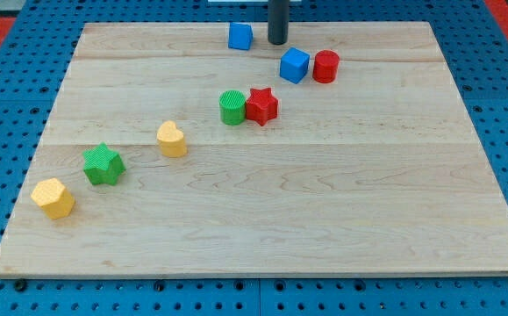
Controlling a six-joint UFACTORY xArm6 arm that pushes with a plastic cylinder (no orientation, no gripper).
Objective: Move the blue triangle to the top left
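Note:
The blue triangle (pixel 240 36) sits near the view's top edge of the wooden board (pixel 341 219), a little left of centre. My tip (pixel 277 41) stands just to its right, a small gap apart. A blue cube (pixel 294 65) lies below and to the right of my tip, with a red cylinder (pixel 325 67) beside it.
A green cylinder (pixel 232 108) touches a red star (pixel 261 106) at the middle. A yellow heart (pixel 172 140), a green star (pixel 103 164) and a yellow hexagon (pixel 53 197) run down to the left. Blue pegboard (pixel 8 96) surrounds the board.

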